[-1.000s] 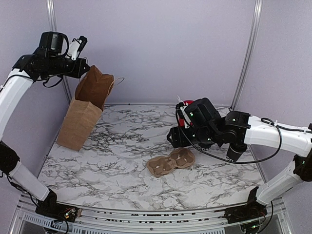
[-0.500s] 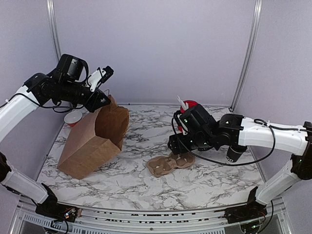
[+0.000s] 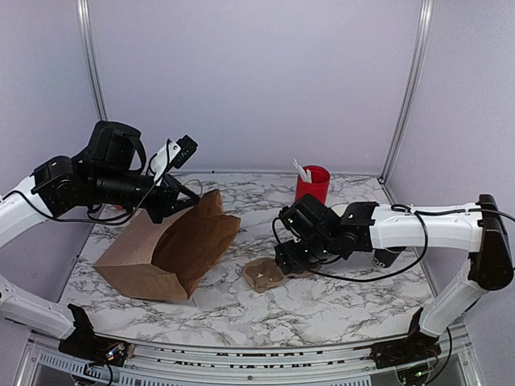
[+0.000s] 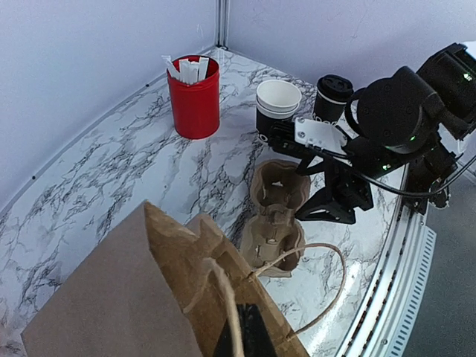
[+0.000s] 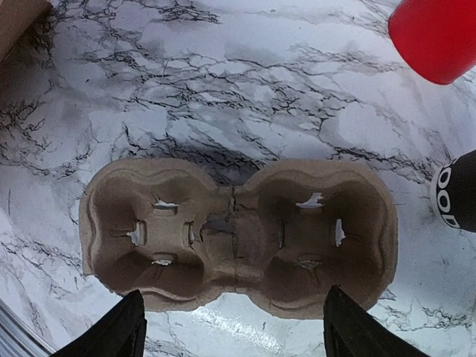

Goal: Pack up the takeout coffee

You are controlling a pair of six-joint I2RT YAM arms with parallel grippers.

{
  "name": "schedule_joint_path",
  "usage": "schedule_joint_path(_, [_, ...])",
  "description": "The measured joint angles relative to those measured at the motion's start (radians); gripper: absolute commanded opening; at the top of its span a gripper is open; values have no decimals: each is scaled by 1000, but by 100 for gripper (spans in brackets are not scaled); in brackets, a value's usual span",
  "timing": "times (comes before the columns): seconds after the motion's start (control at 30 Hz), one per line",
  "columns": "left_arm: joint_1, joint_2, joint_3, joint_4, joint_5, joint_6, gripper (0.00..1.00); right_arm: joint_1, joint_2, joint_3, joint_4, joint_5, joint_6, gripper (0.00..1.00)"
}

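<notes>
Coffee [image 4: 333, 91] stands untouched at one o'clock from carrier [image 5: 238, 234], left wrist view. Bag [image 3: 173, 249] now lies tipped, left gripper [image 4: 239, 335] pinching its rim. Right gripper [image 5: 234, 331], spread wide, has descended over carrier; loading looks ready.

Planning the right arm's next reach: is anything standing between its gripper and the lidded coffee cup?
Nothing visible does. The right gripper hangs open over the cardboard cup carrier, and the lidded coffee cup stands just beyond it. The stack of lidless cups is beside the coffee, apparently not in the line between.
</notes>
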Motion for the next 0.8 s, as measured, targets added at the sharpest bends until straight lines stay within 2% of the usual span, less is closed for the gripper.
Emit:
schedule_joint_path(0.4, [-79, -216, -259, 229, -169, -172, 0, -19, 141, -46, 154, -26, -37, 77])
schedule_joint_path(0.8, [-84, -260, -293, 298, -237, -238, 0, -31, 229, -46, 222, -29, -92, 73])
